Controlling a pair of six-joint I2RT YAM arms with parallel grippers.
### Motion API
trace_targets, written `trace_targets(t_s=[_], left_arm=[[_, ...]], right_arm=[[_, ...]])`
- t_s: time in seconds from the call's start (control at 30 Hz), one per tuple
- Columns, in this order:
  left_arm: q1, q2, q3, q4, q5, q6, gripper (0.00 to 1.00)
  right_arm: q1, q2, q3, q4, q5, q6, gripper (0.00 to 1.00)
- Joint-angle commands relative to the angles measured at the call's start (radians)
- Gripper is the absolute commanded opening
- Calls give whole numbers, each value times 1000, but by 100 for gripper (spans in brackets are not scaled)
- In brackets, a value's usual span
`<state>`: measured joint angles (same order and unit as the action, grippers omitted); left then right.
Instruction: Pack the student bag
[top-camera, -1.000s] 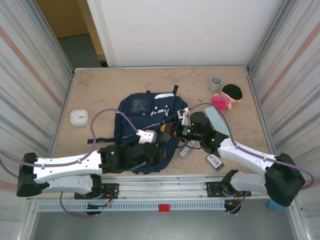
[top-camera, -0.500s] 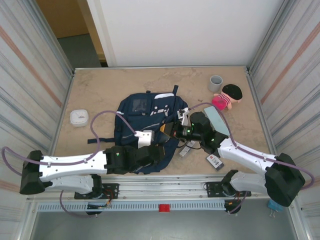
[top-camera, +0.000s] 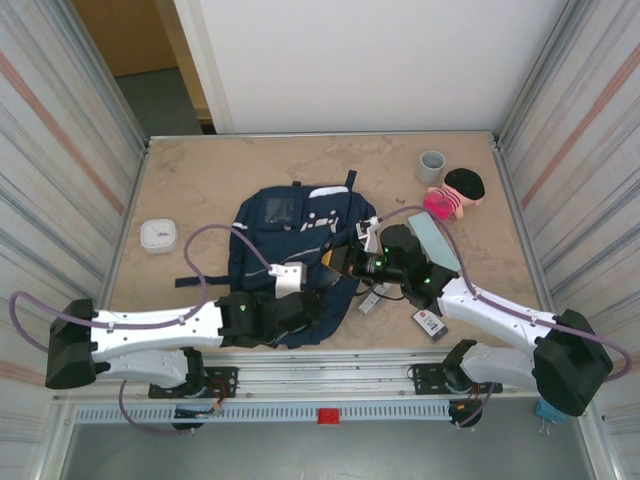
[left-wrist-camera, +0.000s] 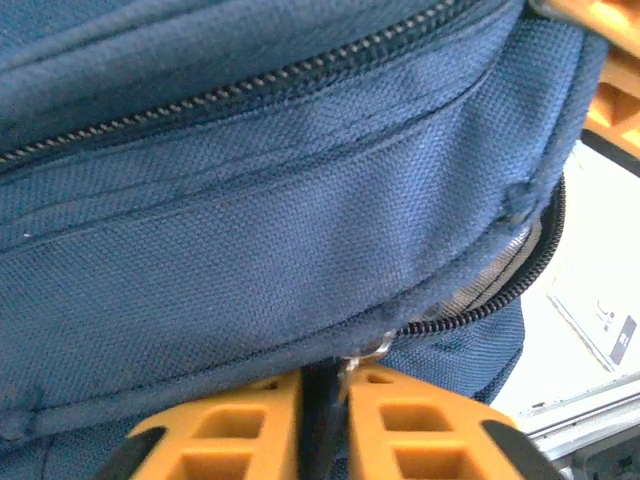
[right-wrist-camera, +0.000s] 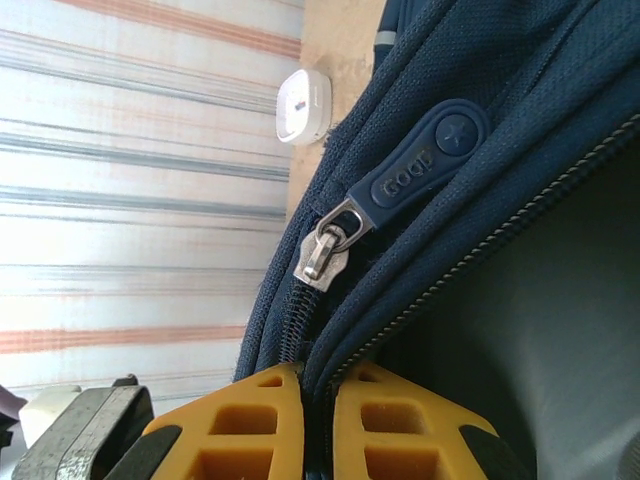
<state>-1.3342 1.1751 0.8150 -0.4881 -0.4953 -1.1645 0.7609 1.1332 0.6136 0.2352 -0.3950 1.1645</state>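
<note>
Status, left to right. White case (top-camera: 157, 235) sits on the left of the table (top-camera: 200, 170), well apart from everything else and untouched.

Left gripper (left-wrist-camera: 325, 400): a second ago I had its jaws about half open. They have since drawn in to a narrow slit while the arm eased forward along the near edge. The left wrist view shows the orange fingers (left-wrist-camera: 215, 435) pinching a thin dark strip on the student bag (top-camera: 290, 235), just under a small metal ring (left-wrist-camera: 375, 347) at the zip line. I cannot tell whether that strip is a pull tab or the seam.

The student bag lies flat at mid-table, with its near end between the two arms.

Right gripper (right-wrist-camera: 320, 400): unchanged, clamped tight on the rim of the bag's opening, just below the rubber zip pull (right-wrist-camera: 420, 160).

Right of the bag, the grey cup (top-camera: 431, 166) and the doll (top-camera: 455, 192) wait, unpacked.

Assessment: both arms now grip the bag, so the mouth can be spread or unzipped. Packing proper has not begun. The risk is that the left pinch slips off so thin a hold.
</note>
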Motion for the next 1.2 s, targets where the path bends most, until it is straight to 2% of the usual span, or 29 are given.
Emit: trace_targets(t_s=[0.0, 0.2, 0.43, 0.47, 0.5, 0.53, 0.57, 0.6, 0.67, 0.73, 0.97, 1.17], left_arm=[[16, -36, -38, -31, -42, -35, 12], [29, -119, -75, -109, -58, -27, 0], [38, -264, -147, -212, -90, -18, 0], [42, -287, -163, -190, -90, 3, 0], [48, -311, -178, -145, -83, 39, 0], [54, -328, -191, -95, -72, 79, 0], [61, -344, -204, -32, -61, 123, 0], [67, -352, -216, 27, -52, 161, 0], [80, -352, -221, 107, -37, 207, 0], [92, -334, -208, 149, -15, 256, 0], [105, -262, -157, 196, 33, 303, 0], [106, -253, -166, 249, 54, 305, 0]], right_arm=[[-2, -43, 57, 55, 16, -49, 0], [-86, -50, 58, 48, -42, -49, 0], [-276, -38, 107, -37, -179, -101, 0], [-297, -29, 115, -50, -194, -104, 3], [-309, -20, 116, -48, -211, -93, 11], [-313, -13, 111, -39, -219, -73, 29], [-308, -7, 96, -1, -223, -39, 43], [-292, -4, 70, 51, -217, -5, 53], [-250, 3, 28, 127, -204, 91, 58], [-189, 0, 14, 130, -171, 109, 60], [-1, -63, -9, 47, 91, 87, 61], [42, 16, 14, 71, 117, 84, 61]])
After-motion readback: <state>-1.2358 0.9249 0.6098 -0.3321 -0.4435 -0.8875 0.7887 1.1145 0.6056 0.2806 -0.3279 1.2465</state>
